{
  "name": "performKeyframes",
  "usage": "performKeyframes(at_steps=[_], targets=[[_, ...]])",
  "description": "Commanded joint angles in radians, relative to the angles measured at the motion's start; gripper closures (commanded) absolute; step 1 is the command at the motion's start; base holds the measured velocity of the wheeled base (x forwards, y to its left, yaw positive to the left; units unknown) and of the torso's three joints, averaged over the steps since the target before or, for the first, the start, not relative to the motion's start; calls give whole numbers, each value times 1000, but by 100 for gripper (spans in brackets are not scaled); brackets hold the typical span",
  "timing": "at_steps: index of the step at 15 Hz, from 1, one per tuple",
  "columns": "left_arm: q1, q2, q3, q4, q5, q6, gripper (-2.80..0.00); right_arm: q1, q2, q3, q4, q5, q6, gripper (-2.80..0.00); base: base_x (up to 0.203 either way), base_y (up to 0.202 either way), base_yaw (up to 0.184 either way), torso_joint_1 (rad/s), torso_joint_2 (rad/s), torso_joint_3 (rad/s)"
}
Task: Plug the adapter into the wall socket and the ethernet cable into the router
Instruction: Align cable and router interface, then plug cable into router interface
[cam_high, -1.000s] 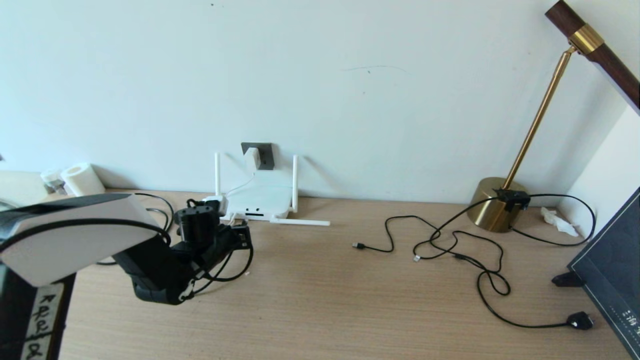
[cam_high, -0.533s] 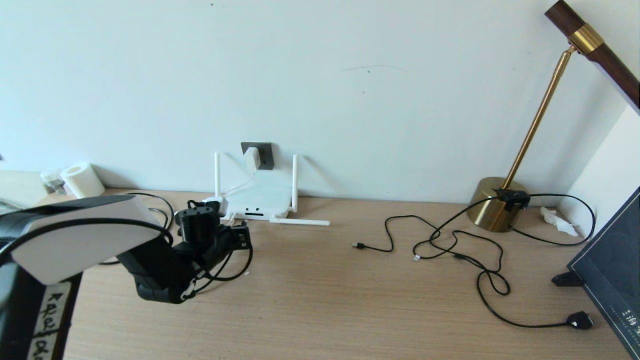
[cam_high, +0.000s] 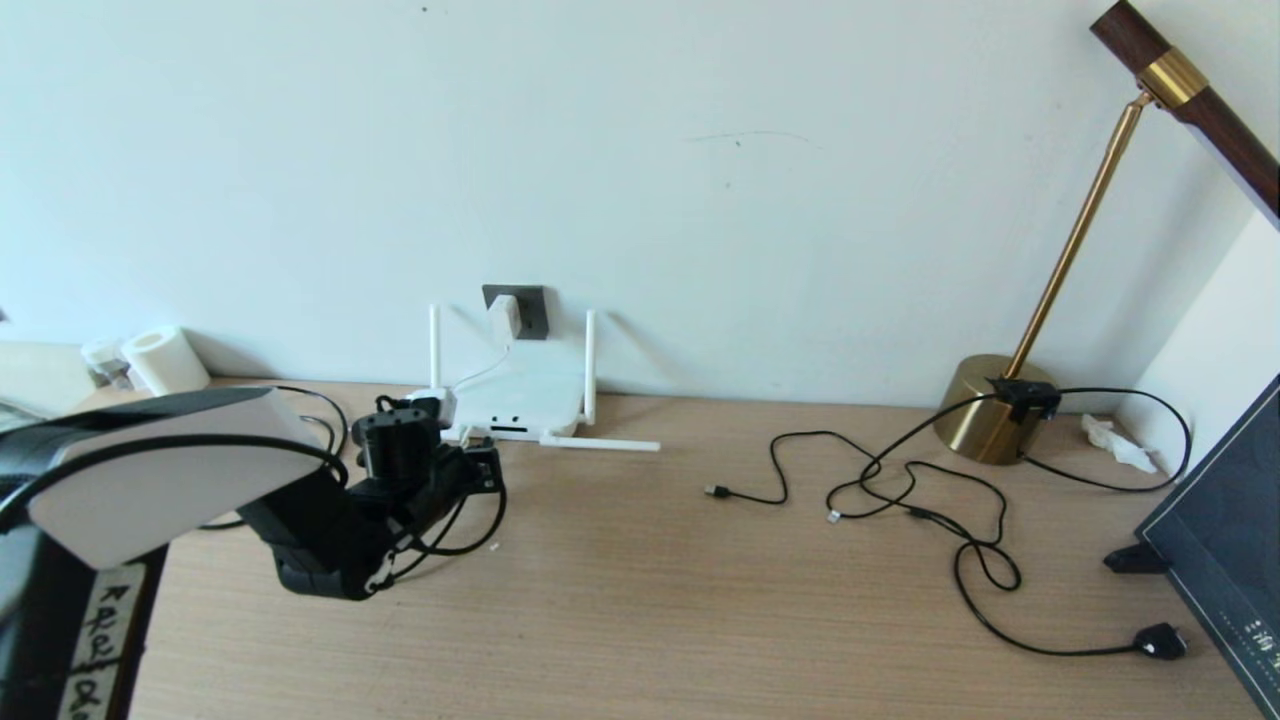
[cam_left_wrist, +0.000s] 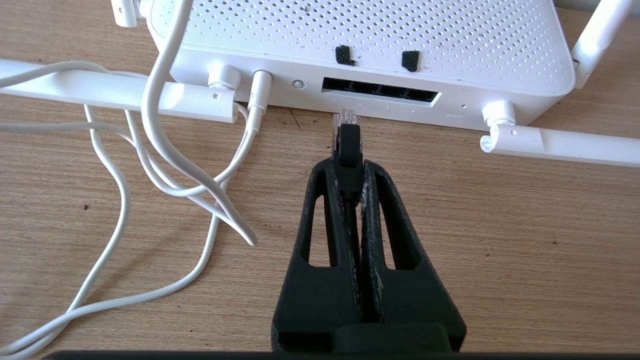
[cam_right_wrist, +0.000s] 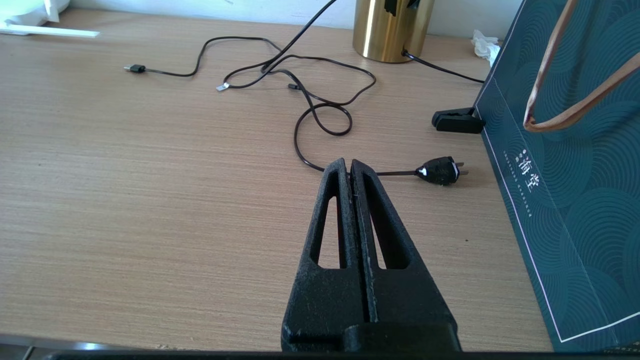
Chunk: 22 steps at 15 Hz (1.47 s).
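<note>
The white adapter (cam_high: 508, 316) sits in the dark grey wall socket (cam_high: 530, 310), its thin white cord hanging down to the router (cam_high: 520, 400). My left gripper (cam_left_wrist: 348, 166) is shut on the ethernet cable (cam_left_wrist: 348, 145), just behind the plug. The plug's clear tip stops a short way from the router's (cam_left_wrist: 360, 40) dark port row (cam_left_wrist: 380, 90), apart from it. In the head view the left gripper (cam_high: 487, 467) hovers low before the router's front edge. My right gripper (cam_right_wrist: 348, 166) is shut on nothing above the desk's right side, out of the head view.
White cord loops (cam_left_wrist: 150, 150) lie beside the plug. Two antennas lie flat (cam_left_wrist: 560, 145) (cam_left_wrist: 115, 92). Thin black USB cables (cam_high: 900, 490), a brass lamp base (cam_high: 990, 410), a black two-pin plug (cam_right_wrist: 440, 171) and a dark green bag (cam_right_wrist: 575, 175) occupy the right.
My left gripper has crept a little toward the router with the ethernet plug still held. Nothing else has moved.
</note>
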Motion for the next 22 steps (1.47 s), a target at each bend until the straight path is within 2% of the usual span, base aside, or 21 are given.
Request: performKeyframes(at_steps=[1,22], targets=[[0,0,0,-8,1,17,0,0,0,0,0,1,0,0,0,0,0,0,0,0],[0,30,-60,15,1,25,0,0,0,0,0,1,0,0,0,0,0,0,0,0]])
